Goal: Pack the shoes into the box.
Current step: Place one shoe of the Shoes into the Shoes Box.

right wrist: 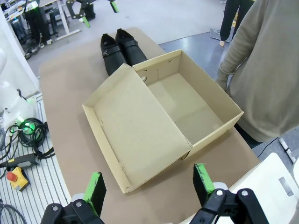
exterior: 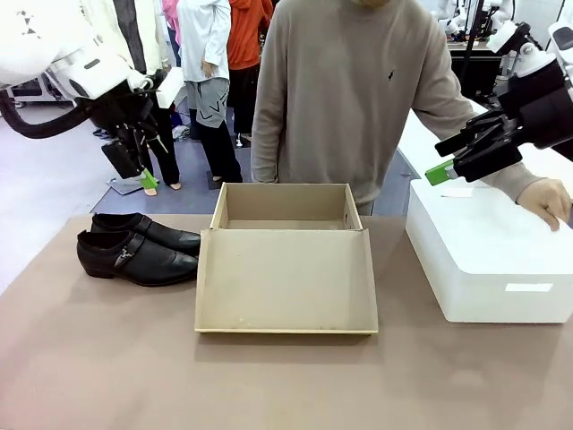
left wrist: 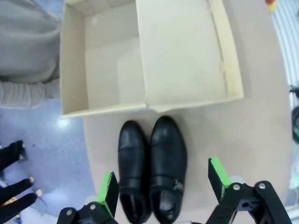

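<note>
Nearest us, the brown counter (exterior: 269,385) lies bare up to the lid (exterior: 285,279) of the box (exterior: 285,204). The lid is folded down flat toward our side, we judge so that the mouth faces up with nothing over it. The inside shows bare cardboard, so nothing is packed yet. Just beside the box's left corner, the shoes (exterior: 134,246) sit as a pair, side by side on their soles, toes toward the box, a short carry from where they must go. Our left end effector (left wrist: 164,182) hangs above their heel ends with its jaws spread wide and nothing between them, seemingly lined up to come down on a shoe. Our right end effector (right wrist: 149,183) is likewise open and empty, raised off to the right near a white box (exterior: 488,260), probably held clear of the work. At the far edge a person (exterior: 349,90) stands behind the box, one hand (exterior: 548,202) resting on the white box.
</note>
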### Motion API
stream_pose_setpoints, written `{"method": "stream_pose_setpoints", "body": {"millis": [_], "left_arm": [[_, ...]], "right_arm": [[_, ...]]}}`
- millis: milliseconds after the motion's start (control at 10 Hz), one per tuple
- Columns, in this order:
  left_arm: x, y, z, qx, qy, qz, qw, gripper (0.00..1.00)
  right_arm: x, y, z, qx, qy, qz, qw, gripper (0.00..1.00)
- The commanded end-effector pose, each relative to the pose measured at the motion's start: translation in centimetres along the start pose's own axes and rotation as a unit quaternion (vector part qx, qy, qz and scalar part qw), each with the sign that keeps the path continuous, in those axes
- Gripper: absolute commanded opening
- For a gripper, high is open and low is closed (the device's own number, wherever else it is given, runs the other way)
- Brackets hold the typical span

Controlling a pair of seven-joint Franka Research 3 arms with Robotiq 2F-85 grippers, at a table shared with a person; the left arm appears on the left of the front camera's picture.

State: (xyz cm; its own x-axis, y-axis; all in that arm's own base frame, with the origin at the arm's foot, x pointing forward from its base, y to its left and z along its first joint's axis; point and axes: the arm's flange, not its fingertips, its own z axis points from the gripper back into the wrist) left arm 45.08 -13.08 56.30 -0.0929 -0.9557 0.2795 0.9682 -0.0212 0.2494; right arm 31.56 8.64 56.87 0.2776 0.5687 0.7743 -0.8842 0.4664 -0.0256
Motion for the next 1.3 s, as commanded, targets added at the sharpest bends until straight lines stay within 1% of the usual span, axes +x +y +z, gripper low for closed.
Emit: {"method": "stream_pose_setpoints", "body": {"millis": [0,200,400,500,1200], "left_arm": [[-1.1,1.9,-0.3,0.0,0.037,-0.046,0.998,1.0],[-2.3,2.7,-0.8,-0.021,0.054,-0.1,0.993,1.0],[-3.2,2.9,-1.0,-0.028,0.049,-0.124,0.991,1.0],[-2.5,2.6,-1.6,-0.019,0.046,-0.088,0.995,1.0],[-2.5,2.6,-1.6,-0.019,0.046,-0.088,0.995,1.0]], "right_arm": [[0.0,-0.3,-0.2,0.007,-0.01,0.011,1.0,1.0],[0.0,-0.3,-0.2,0.007,-0.01,0.011,1.0,1.0],[0.0,-0.3,-0.2,0.007,-0.01,0.011,1.0,1.0],[0.0,-0.3,-0.2,0.007,-0.01,0.011,1.0,1.0],[0.0,-0.3,-0.2,0.007,-0.01,0.011,1.0,1.0]]}}
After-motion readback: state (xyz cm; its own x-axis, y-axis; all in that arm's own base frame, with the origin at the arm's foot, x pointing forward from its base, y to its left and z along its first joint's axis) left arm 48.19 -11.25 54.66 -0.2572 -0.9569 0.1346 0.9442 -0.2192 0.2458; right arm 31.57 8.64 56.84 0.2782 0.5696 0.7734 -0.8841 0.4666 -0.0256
